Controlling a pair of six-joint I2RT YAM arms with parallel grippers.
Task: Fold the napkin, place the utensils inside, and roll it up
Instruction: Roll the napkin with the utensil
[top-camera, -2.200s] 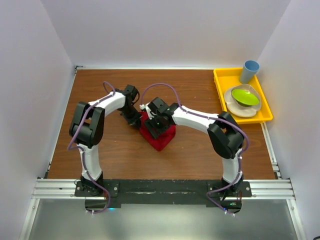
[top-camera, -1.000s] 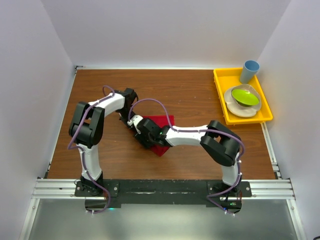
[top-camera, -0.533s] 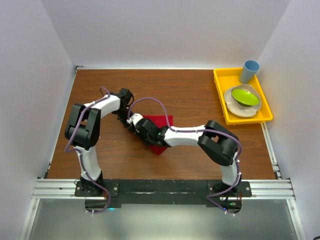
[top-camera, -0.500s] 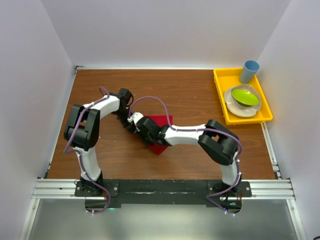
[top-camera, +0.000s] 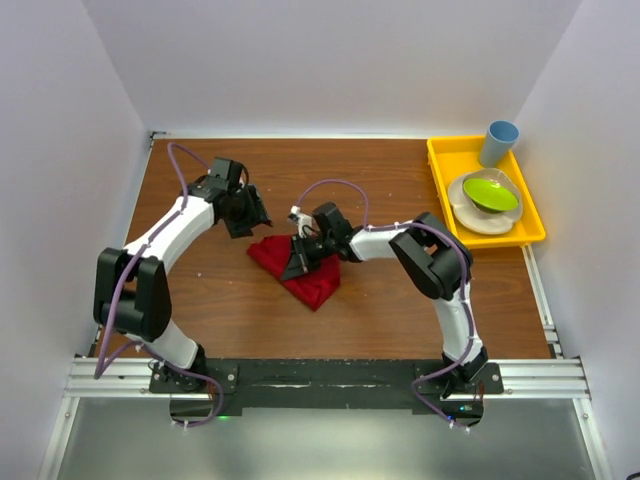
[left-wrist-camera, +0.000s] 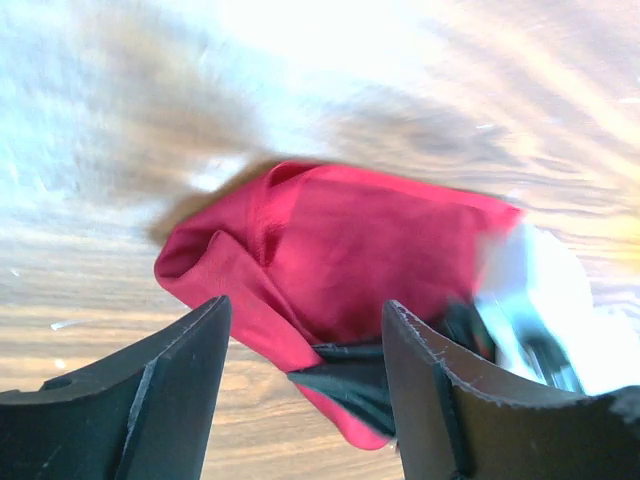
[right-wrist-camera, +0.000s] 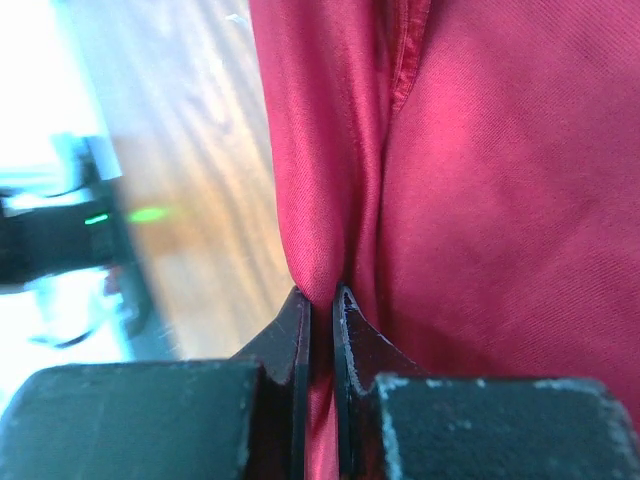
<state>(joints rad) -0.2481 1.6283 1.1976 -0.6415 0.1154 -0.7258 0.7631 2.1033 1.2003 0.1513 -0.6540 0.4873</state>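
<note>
The red napkin (top-camera: 310, 280) lies bunched on the wooden table, left of centre. My right gripper (top-camera: 298, 262) is shut on a raised fold of it. In the right wrist view the fingertips (right-wrist-camera: 300, 300) pinch the red napkin (right-wrist-camera: 480, 180) tightly, and the right gripper (right-wrist-camera: 322, 295) shows no gap. My left gripper (top-camera: 254, 217) hangs open above and to the left of the cloth, holding nothing. The left wrist view has the napkin (left-wrist-camera: 350, 230) beyond the spread left gripper (left-wrist-camera: 305, 310), apart from it. The utensils are out of view.
A yellow tray (top-camera: 437, 160) at the back right holds a blue cup (top-camera: 500, 142) and a green bowl (top-camera: 490, 192) on a white plate (top-camera: 478, 216). White walls close in the table on three sides.
The left gripper has opened, let go of the napkin and drawn back up and to the left. The right gripper has shut on a fold, and its wrist has swung back to the right.
</note>
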